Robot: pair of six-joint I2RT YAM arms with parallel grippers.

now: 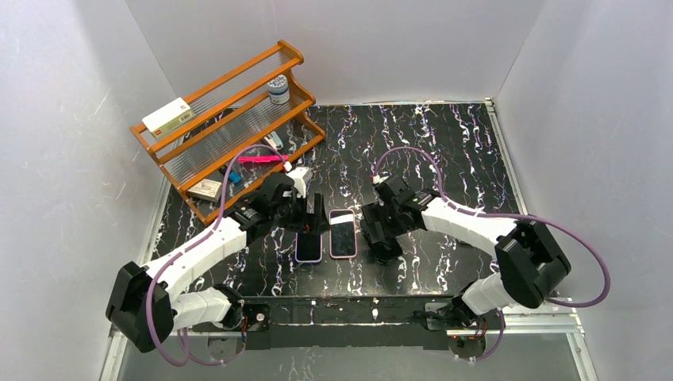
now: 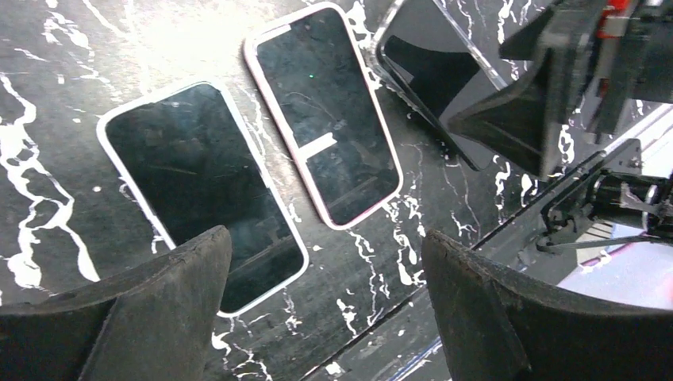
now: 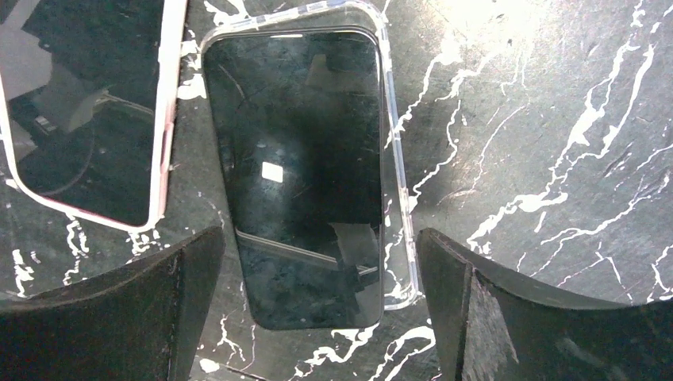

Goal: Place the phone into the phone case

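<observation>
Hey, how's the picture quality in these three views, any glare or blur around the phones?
Top external: even light, sharp, little glare on the marble table. Left wrist: a bright streak washes out the table's upper left; the left gripper is soft. Right wrist: the central phone mirrors a small bright square, glare sits above it, and the right gripper is blurred.

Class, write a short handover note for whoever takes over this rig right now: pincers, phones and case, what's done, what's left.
Left pincer: open, empty, above the white-edged phone.
Right pincer: open, empty, above the phone lying askew on the clear case.
Pink-edged phone lies flat between those two.
Done: phone is on the case, but not seated in it yet.
Left: line up the edges, press it in.
</observation>
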